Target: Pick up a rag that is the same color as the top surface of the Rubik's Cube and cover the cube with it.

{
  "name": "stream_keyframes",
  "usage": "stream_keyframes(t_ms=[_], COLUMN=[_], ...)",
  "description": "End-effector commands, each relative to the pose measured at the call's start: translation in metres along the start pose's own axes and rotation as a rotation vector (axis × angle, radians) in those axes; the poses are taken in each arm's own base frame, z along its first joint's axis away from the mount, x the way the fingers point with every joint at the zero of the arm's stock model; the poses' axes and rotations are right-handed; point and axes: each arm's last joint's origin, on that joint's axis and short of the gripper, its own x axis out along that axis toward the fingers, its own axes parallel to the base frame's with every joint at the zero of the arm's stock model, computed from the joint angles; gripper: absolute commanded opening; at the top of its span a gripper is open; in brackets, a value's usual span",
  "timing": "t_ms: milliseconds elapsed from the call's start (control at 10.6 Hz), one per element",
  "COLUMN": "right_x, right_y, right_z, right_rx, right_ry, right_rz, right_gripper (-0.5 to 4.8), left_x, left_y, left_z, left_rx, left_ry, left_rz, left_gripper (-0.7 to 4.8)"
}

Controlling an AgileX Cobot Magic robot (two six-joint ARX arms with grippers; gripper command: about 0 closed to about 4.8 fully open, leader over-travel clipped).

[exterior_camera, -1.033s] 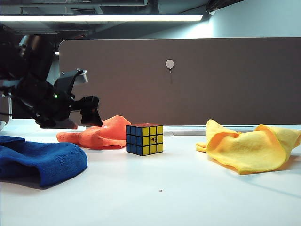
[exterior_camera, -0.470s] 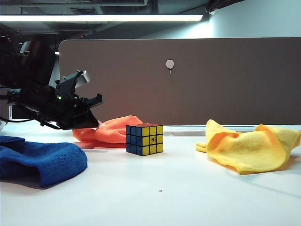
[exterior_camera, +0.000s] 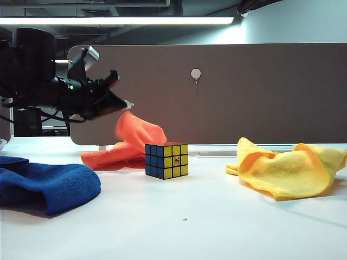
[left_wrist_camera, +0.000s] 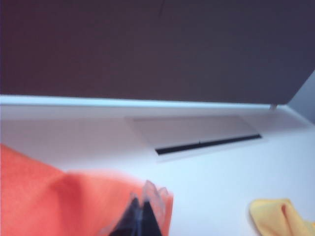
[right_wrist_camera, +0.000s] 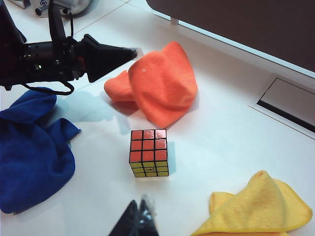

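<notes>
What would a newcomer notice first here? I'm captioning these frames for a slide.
The left gripper, fingers shut on a corner of the orange rag, lifting it off the white table at left rear. Just in front stands the Rubik's Cube, orange top uncovered. A blue towel lies front left, a yellow cloth right; the right gripper hangs shut above.

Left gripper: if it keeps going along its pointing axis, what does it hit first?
Beyond the rag it holds, the left gripper points level toward the brown partition, above the cube. Likely the partition first; depth is unclear.
</notes>
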Motion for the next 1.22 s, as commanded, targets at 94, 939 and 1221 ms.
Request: stream_keyframes(t_ms=[94, 939, 1221], right_x=[-0.002, -0.002, -0.002], right_y=[0.001, 0.001, 0.001], right_z=[0.002, 0.002, 0.002], right_rx=[-0.005, -0.004, -0.004], right_ry=[-0.017, -0.016, -0.016], right_rz=[0.0, -0.002, -0.001], right_gripper=[-0.01, -0.01, -0.01], left_x=[0.0, 0.001, 0.01], left_y=[-0.007, 0.007, 0.018], left_z=[0.009, -0.014, -0.032], left_rx=[-0.032, -0.103, -0.124], left_ry=[-0.037, 0.098, 0.138], left_rz=[-0.15, 0.084, 0.1], left_gripper=[-0.06, 3.77, 3.77])
